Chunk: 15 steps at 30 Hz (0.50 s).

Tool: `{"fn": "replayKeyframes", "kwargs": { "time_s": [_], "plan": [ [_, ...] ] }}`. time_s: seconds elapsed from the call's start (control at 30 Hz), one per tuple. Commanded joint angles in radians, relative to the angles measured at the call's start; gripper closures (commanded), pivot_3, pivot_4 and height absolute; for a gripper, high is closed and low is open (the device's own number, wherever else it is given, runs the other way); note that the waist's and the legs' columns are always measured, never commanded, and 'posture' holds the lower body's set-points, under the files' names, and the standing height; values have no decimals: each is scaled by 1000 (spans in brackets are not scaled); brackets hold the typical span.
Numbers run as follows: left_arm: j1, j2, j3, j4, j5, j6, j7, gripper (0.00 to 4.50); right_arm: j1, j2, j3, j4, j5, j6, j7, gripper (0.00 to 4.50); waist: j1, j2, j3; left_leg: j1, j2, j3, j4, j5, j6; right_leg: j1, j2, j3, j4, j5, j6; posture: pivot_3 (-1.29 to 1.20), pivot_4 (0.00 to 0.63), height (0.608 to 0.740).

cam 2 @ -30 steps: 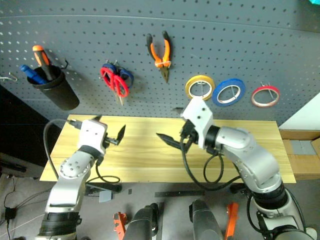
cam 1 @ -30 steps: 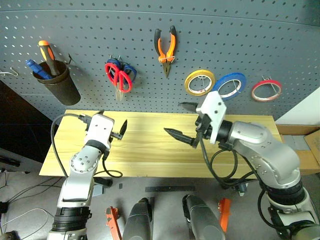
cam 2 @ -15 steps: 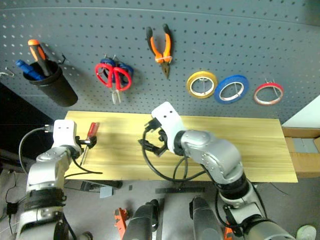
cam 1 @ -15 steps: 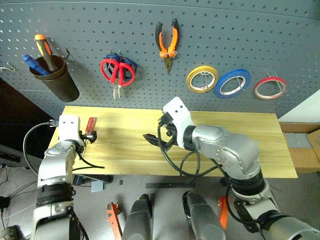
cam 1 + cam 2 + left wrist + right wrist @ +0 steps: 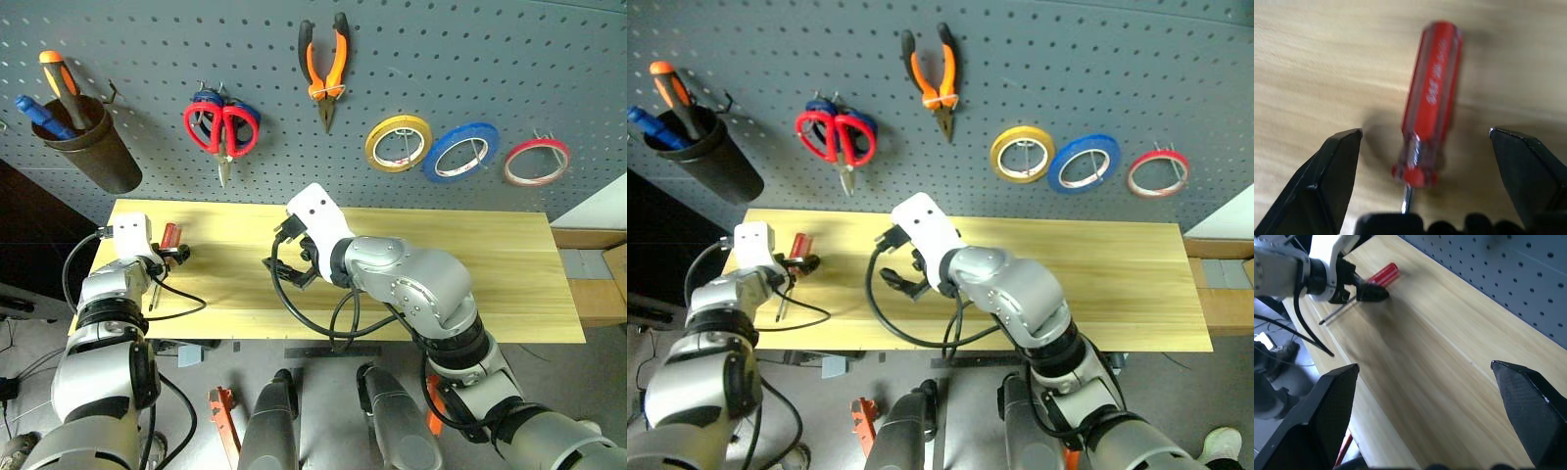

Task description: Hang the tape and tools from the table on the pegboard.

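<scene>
Screwdriver (image 5: 1431, 105): the red-handled one, lying on the table (image 5: 509, 255) near its left end, below the pegboard (image 5: 441, 59).
Left gripper (image 5: 172, 257): fingers standing apart either side of the red handle, gripping nothing.
Right gripper (image 5: 282, 274): hovering wide open over the table's middle, empty.
Pliers (image 5: 324, 70): one, hanging on the pegboard.
Scissors (image 5: 222, 129): two, red over blue.
Tape rings: three — yellow (image 5: 398, 143), blue (image 5: 460, 152), red tape (image 5: 536, 162) hanging at the right.
</scene>
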Motion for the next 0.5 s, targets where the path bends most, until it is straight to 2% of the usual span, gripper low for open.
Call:
{"fn": "replayKeyframes", "kwargs": {
  "time_s": [0.03,0.23,0.27,0.4,0.5],
  "plan": [
    [15,30,-12,51,15,-30,5,1220,-23,2,16,-55,-14,-29,5,0,-4,0,0,0,0,0,0,0,0,0,0,0,0,0,0,-174,417,740],
    [87,30,-11,5,-7,-10,-25,3419,-47,-15,19,-37,-44,-73,15,0,-18,0,0,0,1,0,0,0,0,0,0,0,1,0,0,-169,387,740],
    [109,28,-7,-23,-14,-1,-31,3673,-52,-20,19,-34,-48,-82,18,0,-20,0,0,0,2,-1,0,0,0,0,0,0,1,0,0,-169,383,740],
    [230,-11,25,-230,-65,16,-33,3723,-62,-32,13,-28,-55,-109,39,0,-24,0,-1,1,8,0,0,0,0,0,0,1,0,0,0,-164,363,740],
    [406,-76,43,-567,-112,38,-16,3723,-62,-60,-7,-57,-40,-118,79,0,-22,0,-1,1,10,0,0,0,-1,0,-2,1,0,1,-1,-158,354,740]
  ]
}}
